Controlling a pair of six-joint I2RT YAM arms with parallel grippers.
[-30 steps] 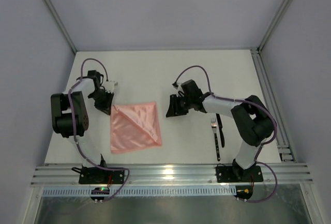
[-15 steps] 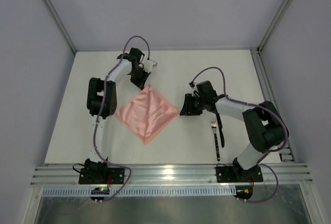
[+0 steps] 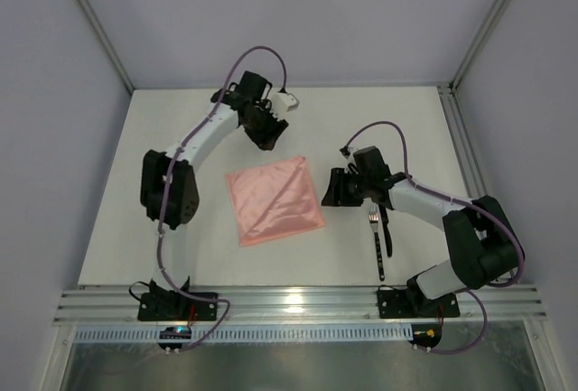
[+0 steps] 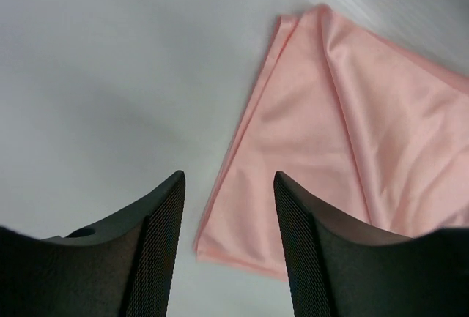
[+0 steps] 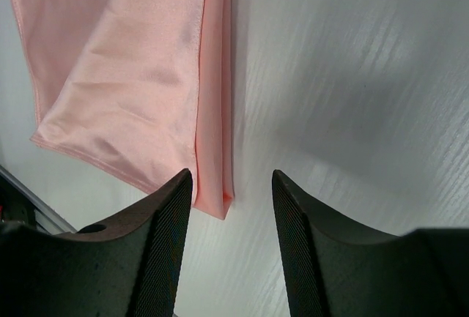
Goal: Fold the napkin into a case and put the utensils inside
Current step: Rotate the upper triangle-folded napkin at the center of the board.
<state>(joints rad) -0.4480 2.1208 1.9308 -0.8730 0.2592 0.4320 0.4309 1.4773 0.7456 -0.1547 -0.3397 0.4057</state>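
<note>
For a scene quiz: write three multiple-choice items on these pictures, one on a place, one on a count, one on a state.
1. Relative to the napkin, the utensils lie: A left; B right; C on top.
2. Utensils count: A one; B two; C four.
3. The left jaws are: A open, empty; B shut on the napkin; C shut on a spoon.
Key: B, they lie beside the right arm, clear of it; B, a fork and a darker piece; A, table shows between them.

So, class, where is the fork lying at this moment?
In the top view, the fork lies on the right side, right of the napkin and close beside the other dark utensil.
</note>
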